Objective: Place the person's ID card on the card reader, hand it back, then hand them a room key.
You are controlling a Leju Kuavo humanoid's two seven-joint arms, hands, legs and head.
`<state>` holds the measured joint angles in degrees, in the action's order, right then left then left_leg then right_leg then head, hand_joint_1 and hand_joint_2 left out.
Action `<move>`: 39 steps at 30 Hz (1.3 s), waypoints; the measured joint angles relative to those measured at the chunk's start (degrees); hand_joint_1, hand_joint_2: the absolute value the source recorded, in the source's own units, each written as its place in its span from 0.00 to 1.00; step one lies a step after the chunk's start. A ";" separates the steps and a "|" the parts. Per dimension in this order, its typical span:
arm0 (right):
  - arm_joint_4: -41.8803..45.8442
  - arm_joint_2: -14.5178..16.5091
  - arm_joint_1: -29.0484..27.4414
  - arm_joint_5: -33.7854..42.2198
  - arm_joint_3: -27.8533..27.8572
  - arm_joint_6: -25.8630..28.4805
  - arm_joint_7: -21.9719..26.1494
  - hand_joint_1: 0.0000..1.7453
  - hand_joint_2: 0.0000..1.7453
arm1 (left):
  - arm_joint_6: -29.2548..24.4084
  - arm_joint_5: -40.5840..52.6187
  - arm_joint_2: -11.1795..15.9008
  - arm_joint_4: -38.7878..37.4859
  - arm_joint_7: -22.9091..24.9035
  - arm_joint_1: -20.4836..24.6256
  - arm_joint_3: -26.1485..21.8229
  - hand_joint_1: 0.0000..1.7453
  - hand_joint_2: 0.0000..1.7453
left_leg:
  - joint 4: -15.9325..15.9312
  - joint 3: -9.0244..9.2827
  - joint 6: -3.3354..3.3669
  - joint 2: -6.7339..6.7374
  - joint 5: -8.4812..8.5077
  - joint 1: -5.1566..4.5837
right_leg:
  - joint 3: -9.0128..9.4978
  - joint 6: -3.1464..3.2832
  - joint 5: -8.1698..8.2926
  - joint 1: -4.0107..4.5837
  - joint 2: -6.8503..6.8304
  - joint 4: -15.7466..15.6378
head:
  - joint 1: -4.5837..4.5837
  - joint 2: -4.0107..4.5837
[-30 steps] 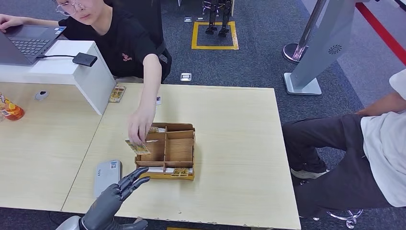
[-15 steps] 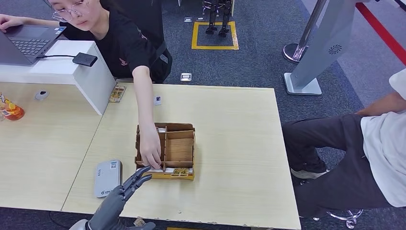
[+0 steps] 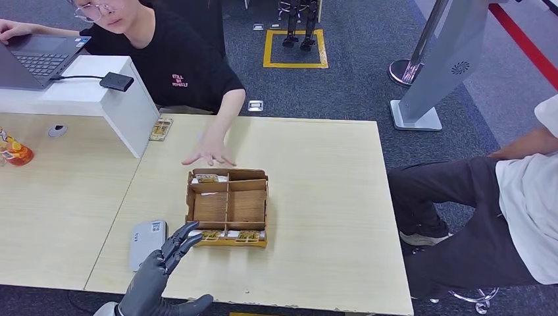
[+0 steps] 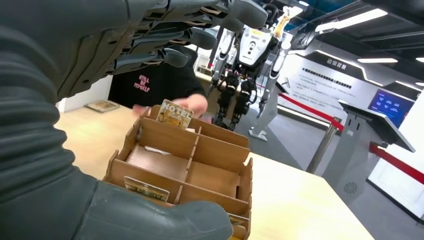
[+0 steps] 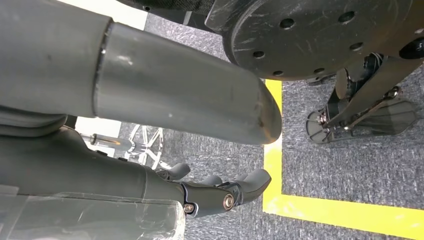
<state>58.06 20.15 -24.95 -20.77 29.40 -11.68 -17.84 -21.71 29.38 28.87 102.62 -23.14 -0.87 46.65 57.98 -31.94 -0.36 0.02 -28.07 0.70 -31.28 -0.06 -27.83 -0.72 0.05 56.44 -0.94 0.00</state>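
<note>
Head view: wooden compartment tray sits mid-table on the light wood table, divided into cells. Cards stand in it: one patterned key card in the far left slot, more key cards along the near front slot. Left wrist view shows the far card upright, printed "HOTEL", and another card in the near slot. Cannot tell which card, if any, is the ID card.

Grey card reader lies flat on the table just left of the tray, nothing on top of it.

Left hand hovers over the table's near edge between reader and tray, fingers extended and apart, fingertips near the tray's near left corner; it holds nothing. Left wrist view confirms the fingers spread above the tray.

Right hand hangs beside the body over grey carpet with a yellow floor line; fingers extended, nothing in them.

Person's hand is in the air above the table beyond the tray's far edge, apart from it. A second seated person is at the right. Laptop on a white stand, far left.
</note>
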 joint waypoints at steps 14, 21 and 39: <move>0.89 0.00 -0.72 0.45 -0.66 -0.27 -0.39 0.00 0.00 | -10.00 17.19 0.95 -2.25 8.36 1.43 2.23 0.10 1.00 | 0.00 0.00 0.00 0.00 0.00 0.00 | 0.00 0.00 0.00 0.00 0.00 0.00 | -0.01 0.00; 0.79 0.00 -0.60 -0.69 -0.52 -0.84 0.21 0.00 0.00 | -11.14 20.21 1.73 -4.19 10.37 2.16 2.94 0.10 1.00 | 0.00 0.00 0.00 0.00 0.00 0.00 | 0.00 0.00 0.00 0.00 0.00 0.00 | -0.01 0.00; -1.08 0.00 1.42 -6.15 2.79 -2.78 2.82 0.00 0.00 | -2.98 17.21 8.58 -5.03 11.16 5.90 5.81 0.27 1.00 | -0.01 0.00 -0.01 0.00 0.01 0.02 | 0.00 0.01 0.00 0.01 0.00 0.01 | 0.00 0.00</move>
<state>56.98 20.15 -23.53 -26.92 32.18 -14.46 -15.01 -24.69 46.59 37.45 97.59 -11.98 5.04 52.46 57.97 -31.93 -0.38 0.02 -28.06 0.72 -31.28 -0.05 -27.83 -0.71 0.05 56.45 -0.94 0.00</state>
